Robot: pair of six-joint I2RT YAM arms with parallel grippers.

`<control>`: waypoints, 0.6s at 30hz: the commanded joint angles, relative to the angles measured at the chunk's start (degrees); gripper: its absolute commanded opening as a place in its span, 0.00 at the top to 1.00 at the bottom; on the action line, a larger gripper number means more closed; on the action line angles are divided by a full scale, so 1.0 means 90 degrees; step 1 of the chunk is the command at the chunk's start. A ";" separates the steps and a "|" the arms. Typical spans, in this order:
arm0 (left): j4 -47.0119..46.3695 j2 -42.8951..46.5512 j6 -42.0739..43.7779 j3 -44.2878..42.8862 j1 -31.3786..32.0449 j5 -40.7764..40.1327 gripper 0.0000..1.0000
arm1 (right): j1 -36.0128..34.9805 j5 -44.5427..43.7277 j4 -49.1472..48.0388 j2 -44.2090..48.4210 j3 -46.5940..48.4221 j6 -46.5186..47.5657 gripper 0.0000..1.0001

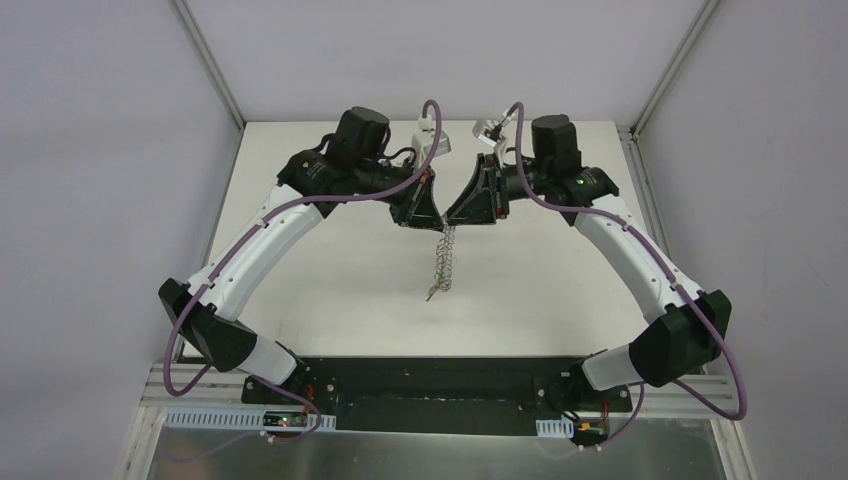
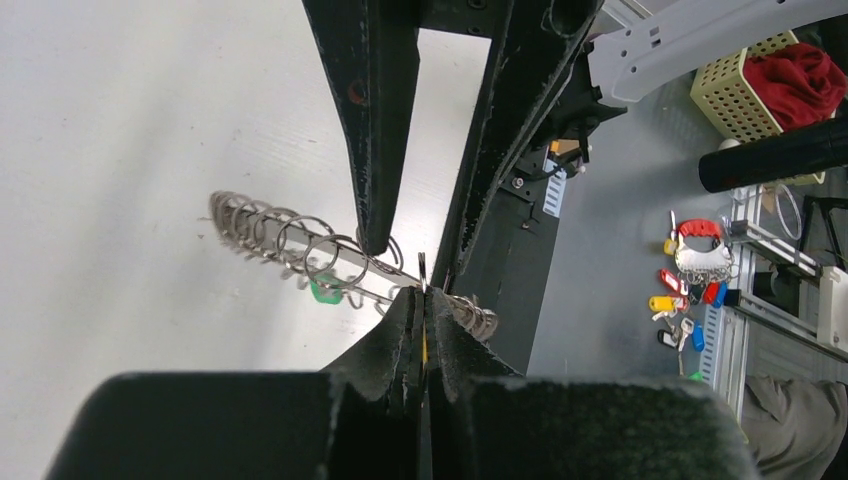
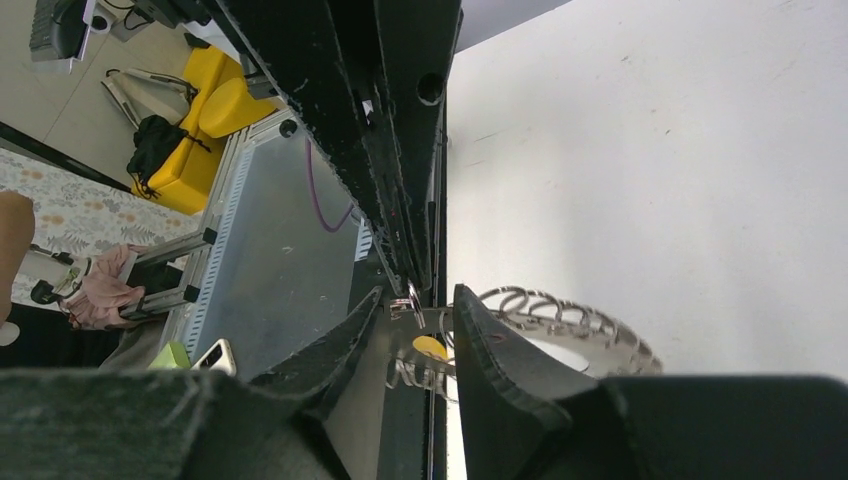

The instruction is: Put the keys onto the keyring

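With the left hand (image 2: 423, 293) clenched on the yellow-orange key (image 3: 430, 347) and the right hand (image 3: 418, 300) parted astride the keyring (image 1: 445, 255), which hangs between them well above the table (image 1: 560, 290), steady one wire ring (image 2: 303, 237) and feed the key's blade in slowly

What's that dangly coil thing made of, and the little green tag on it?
Keyring: bare silvery metal, probably steel; its thin wire rings glint. Green key head: looks like opaque plastic, judging by its flat solid colour, though it is small.
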State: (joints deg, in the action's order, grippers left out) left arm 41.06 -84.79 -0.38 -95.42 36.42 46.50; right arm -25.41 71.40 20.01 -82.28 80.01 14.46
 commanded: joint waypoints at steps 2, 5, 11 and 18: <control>-0.0122 0.0063 0.0101 -0.0297 0.0050 0.0297 1.00 | -0.0115 0.0233 -0.0050 0.0047 -0.0042 0.0227 0.71; -0.0119 0.0066 0.0103 -0.0297 0.0045 0.0279 1.00 | -0.0134 0.0262 -0.0053 0.0039 -0.0084 0.0239 0.76; -0.0129 0.0056 0.0101 -0.0297 0.0045 0.0231 1.00 | -0.0154 0.0302 -0.0044 0.0050 -0.0124 0.0249 0.83; -0.0162 0.0066 0.0112 -0.0287 0.0045 0.0091 1.00 | -0.0169 0.0408 -0.0102 0.0032 -0.0158 0.0177 0.94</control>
State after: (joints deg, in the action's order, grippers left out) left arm 41.06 -84.79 -0.38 -95.44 36.42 46.44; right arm -26.50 72.12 20.25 -82.30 78.83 15.49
